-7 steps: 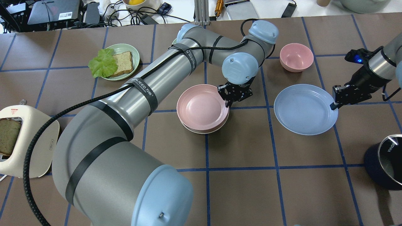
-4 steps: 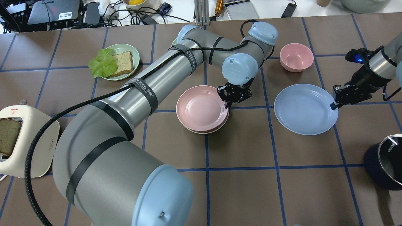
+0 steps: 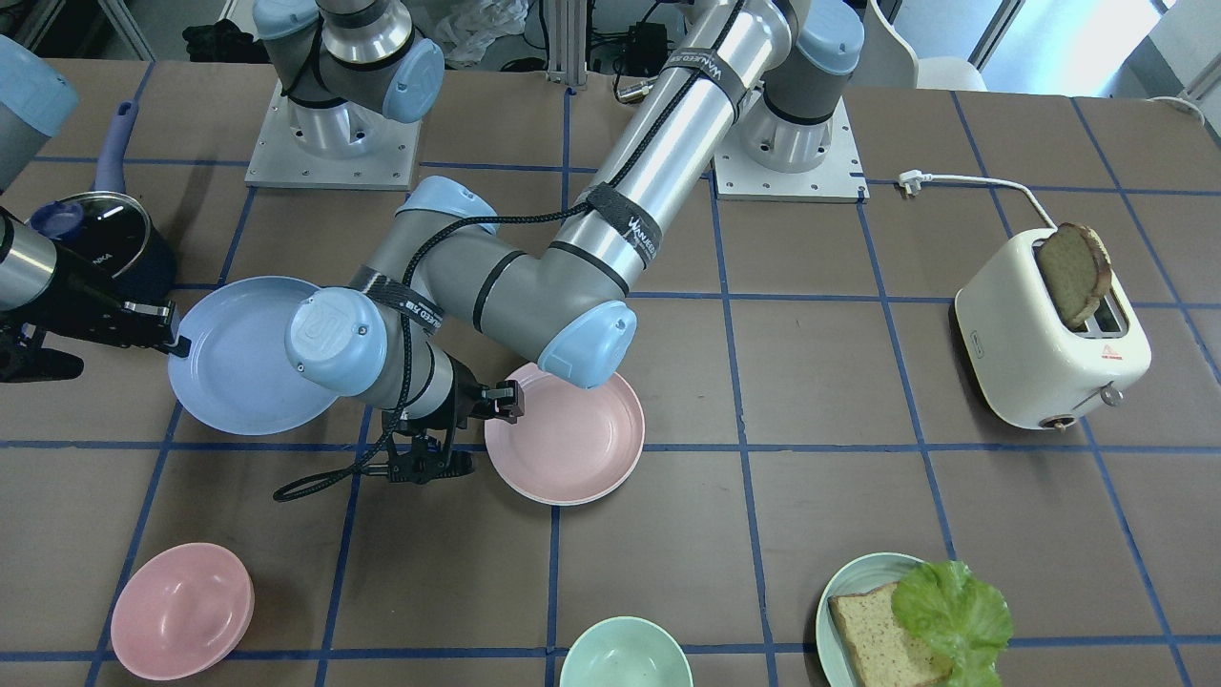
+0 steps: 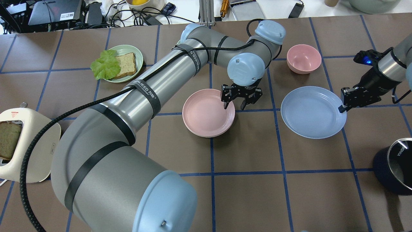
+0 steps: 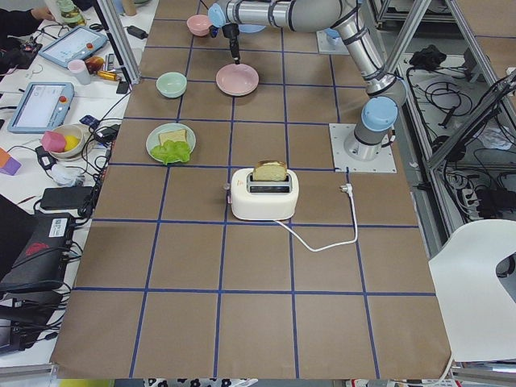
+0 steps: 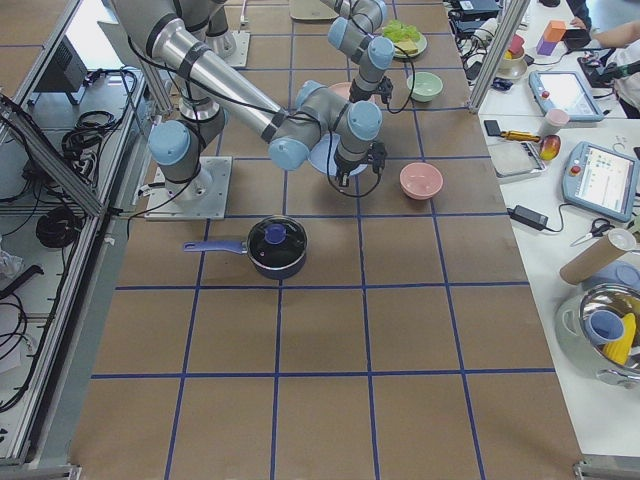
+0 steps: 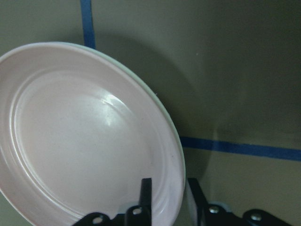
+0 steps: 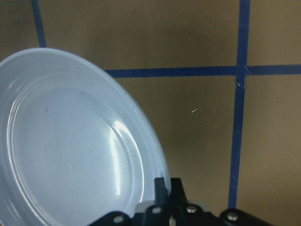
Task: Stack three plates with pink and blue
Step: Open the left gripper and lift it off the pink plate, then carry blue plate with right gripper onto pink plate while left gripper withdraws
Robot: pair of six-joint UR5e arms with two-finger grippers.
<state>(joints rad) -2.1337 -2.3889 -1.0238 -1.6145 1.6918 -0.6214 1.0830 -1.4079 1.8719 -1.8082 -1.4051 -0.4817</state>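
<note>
The pale pink plate [image 4: 206,112] lies flat on the cream-white plate, of which only a thin edge [image 7: 162,109] shows under its rim. My left gripper [image 4: 234,105] is open, its fingers astride the pink plate's right rim, one finger [image 7: 146,195] over the plate's inside. The light blue plate [image 4: 310,112] lies to the right of the stack, about one plate's width away. My right gripper [image 4: 341,109] is shut on the blue plate's right rim; it also shows in the right wrist view [image 8: 167,187].
A smaller pink bowl [image 4: 304,58] stands behind the blue plate. A teal plate [image 4: 139,59] with bread and lettuce is at the back left. A toaster [image 4: 35,145] is at the left edge, a dark pot [image 4: 394,166] at the right edge, and a mint bowl [image 3: 625,658] at the table's far side.
My left gripper has opened and let go of the pink plate, which has settled squarely on the cream-white plate. The right arm and the blue plate have not moved.
</note>
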